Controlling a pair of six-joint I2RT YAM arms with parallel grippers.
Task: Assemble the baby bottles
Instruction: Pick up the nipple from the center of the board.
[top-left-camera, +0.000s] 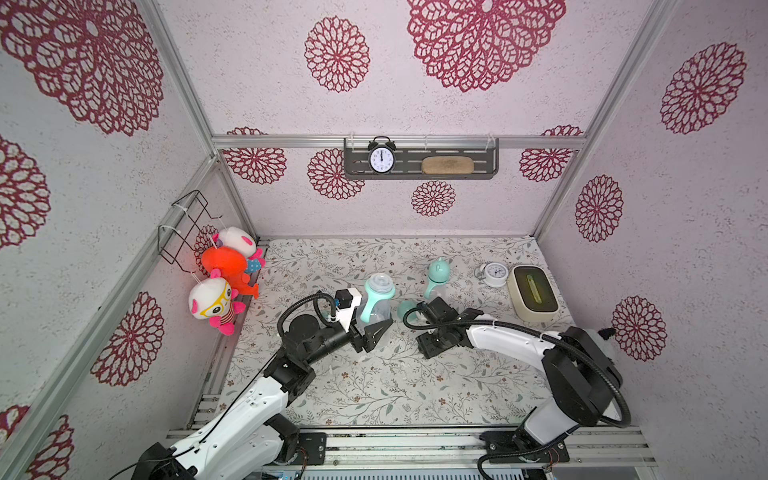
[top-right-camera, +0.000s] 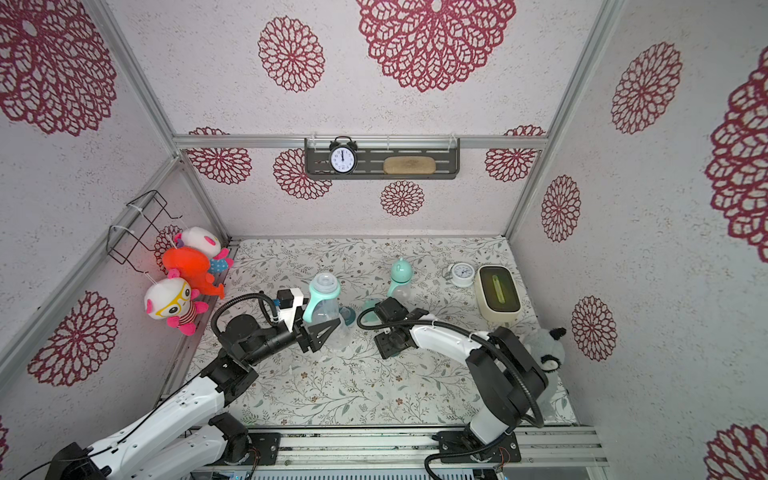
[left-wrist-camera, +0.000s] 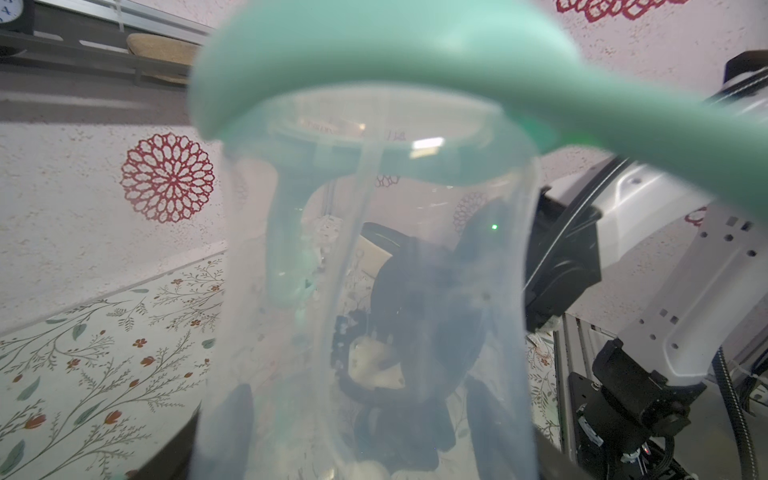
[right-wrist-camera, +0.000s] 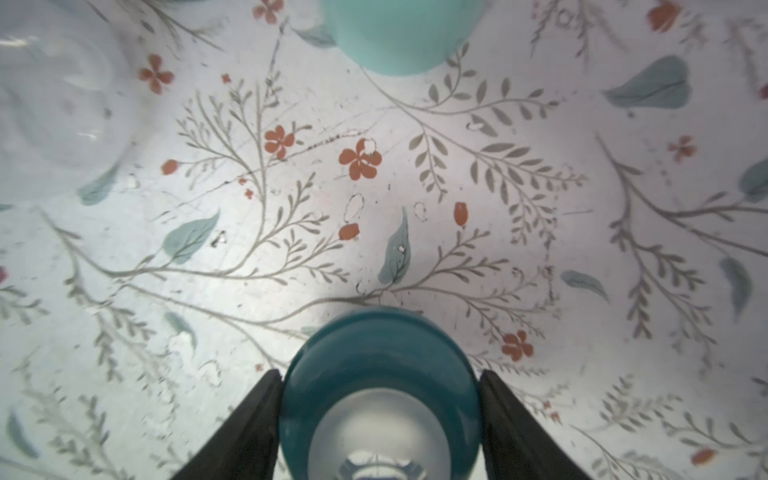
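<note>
Baby bottle (top-left-camera: 379, 291) is clamped upright by the left hand (top-left-camera: 374, 325) at the middle of the bench (top-left-camera: 374, 395), the teal collar (right-wrist-camera: 374, 345) is pinched just right of it by the right hand (right-wrist-camera: 380, 374), and cross-threading is risked if the collar is tilted in that shallow pinch.

A clear baby bottle (top-right-camera: 325, 305) stood clamped by the left gripper (top-right-camera: 326, 323), right gripper (top-right-camera: 384, 327) pinched a teal collar beside a mint cap (top-right-camera: 368, 305), capped bottle (top-right-camera: 401, 281) and white alarm clock (top-right-camera: 462, 274) stood behind
</note>
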